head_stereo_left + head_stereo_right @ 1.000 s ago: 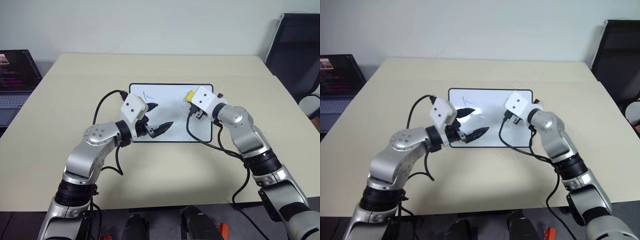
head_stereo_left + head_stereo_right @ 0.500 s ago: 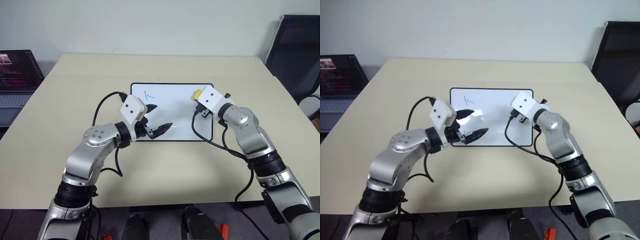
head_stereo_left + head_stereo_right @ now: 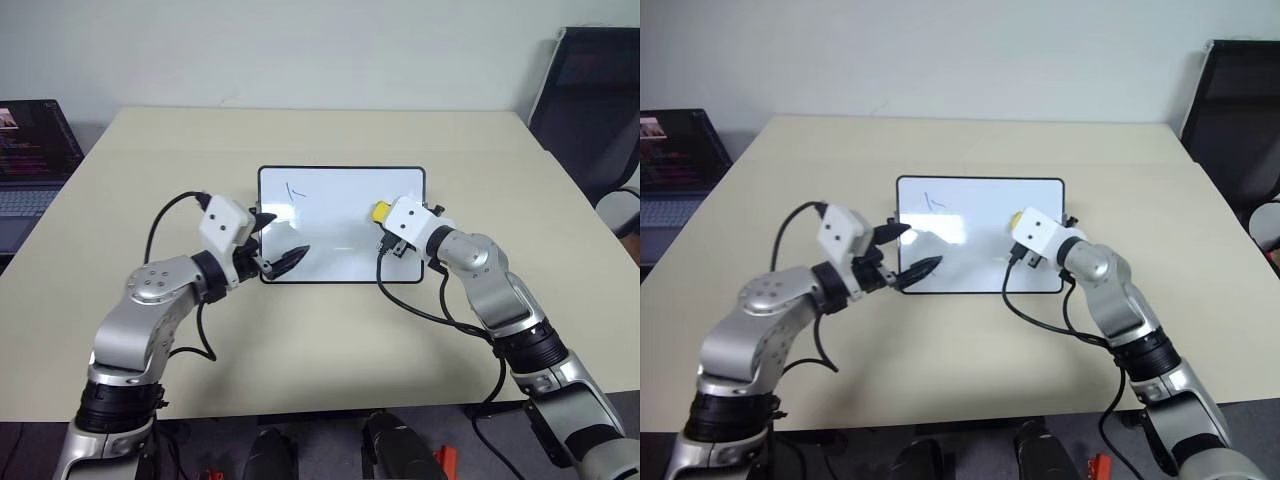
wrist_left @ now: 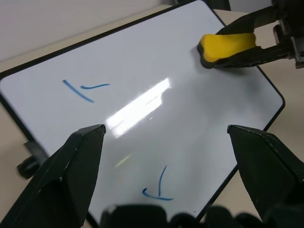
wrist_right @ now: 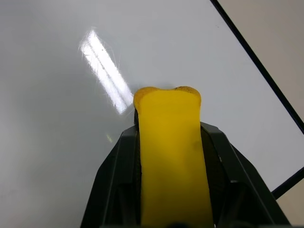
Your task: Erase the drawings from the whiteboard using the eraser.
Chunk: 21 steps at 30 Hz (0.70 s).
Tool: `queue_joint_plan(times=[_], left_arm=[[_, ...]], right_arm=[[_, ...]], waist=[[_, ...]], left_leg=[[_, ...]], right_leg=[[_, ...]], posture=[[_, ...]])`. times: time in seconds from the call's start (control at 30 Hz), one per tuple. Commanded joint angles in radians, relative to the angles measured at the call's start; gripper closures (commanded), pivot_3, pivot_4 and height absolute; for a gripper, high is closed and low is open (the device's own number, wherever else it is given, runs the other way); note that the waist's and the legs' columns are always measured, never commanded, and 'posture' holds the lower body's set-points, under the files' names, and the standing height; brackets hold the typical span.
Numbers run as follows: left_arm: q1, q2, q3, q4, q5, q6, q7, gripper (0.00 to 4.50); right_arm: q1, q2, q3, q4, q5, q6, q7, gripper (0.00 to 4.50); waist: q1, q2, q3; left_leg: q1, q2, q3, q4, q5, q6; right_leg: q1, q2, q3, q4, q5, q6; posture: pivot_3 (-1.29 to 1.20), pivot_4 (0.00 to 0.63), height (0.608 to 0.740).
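The eraser (image 5: 171, 156) is clamped between the fingers of the right gripper (image 3: 385, 228) and pressed near the right end of the whiteboard (image 3: 340, 262), which lies flat mid-table (image 3: 300, 350). The left gripper (image 3: 275, 243) is held spread and empty at the board's left edge, nothing grasped. Two blue drawings (image 4: 85, 89) are seen unwiped, one at the far left, one (image 4: 158, 189) close to the left fingers. With the board not visibly pinned, it could be shoved along by a hard stroke and the marks missed.
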Motion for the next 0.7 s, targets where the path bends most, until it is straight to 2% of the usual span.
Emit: queue_joint_plan(times=[0.03, 0.13, 0.33, 0.5, 0.57, 0.7], left_arm=[[0.036, 0.039, 0.089, -0.020, -0.036, -0.047, -0.038, 0.00], [0.079, 0.040, 0.145, -0.002, -0.040, -0.087, -0.030, 0.00], [0.158, -0.024, 0.218, -0.035, -0.084, -0.088, 0.041, 0.00], [0.201, -0.022, 0.217, -0.051, -0.077, -0.111, 0.047, 0.00], [0.207, -0.019, 0.218, -0.048, -0.072, -0.121, 0.051, 0.00], [0.193, -0.012, 0.221, -0.042, -0.068, -0.132, 0.065, 0.00]], right_arm=[[0.046, 0.066, -0.120, -0.131, 0.130, 0.007, -0.015, 3.20], [0.122, 0.141, -0.197, -0.264, 0.264, 0.079, 0.001, 3.20], [0.358, 0.145, -0.202, -0.512, 0.388, 0.121, 0.033, 3.20], [0.407, 0.126, -0.189, -0.533, 0.402, 0.100, 0.023, 3.20], [0.402, 0.115, -0.182, -0.520, 0.395, 0.083, 0.026, 3.20], [0.369, 0.108, -0.178, -0.489, 0.399, 0.056, 0.029, 3.20]], waist=[[0.001, -0.001, 0.000], [0.001, -0.001, 0.000], [0.021, -0.001, 0.000], [0.026, -0.001, 0.000], [0.026, -0.001, 0.000], [0.027, -0.001, 0.000]], left_leg=[[0.000, 0.000, 0.000, -0.001, 0.000, 0.000], [0.000, 0.000, 0.000, -0.008, 0.000, 0.000], [-0.001, 0.001, -0.002, -0.014, -0.003, -0.004], [-0.001, 0.001, -0.001, -0.014, -0.003, -0.005], [-0.001, 0.001, -0.001, -0.012, -0.003, -0.005], [-0.001, 0.001, -0.001, -0.011, -0.003, -0.005]], right_leg=[[0.000, 0.000, 0.000, 0.000, 0.000, 0.000], [-0.002, 0.000, -0.001, 0.000, -0.001, -0.001], [-0.004, 0.000, -0.004, 0.000, -0.008, 0.000], [-0.005, 0.000, -0.004, 0.001, -0.008, -0.001], [-0.005, 0.000, -0.004, 0.001, -0.011, -0.006], [-0.004, 0.000, -0.003, 0.001, -0.010, -0.006]], posture=[[0.00, 0.150, 0.740], [0.00, 0.150, 0.740], [0.00, 0.150, 0.740], [0.00, 0.150, 0.740], [0.00, 0.150, 0.740], [0.00, 0.150, 0.740]])
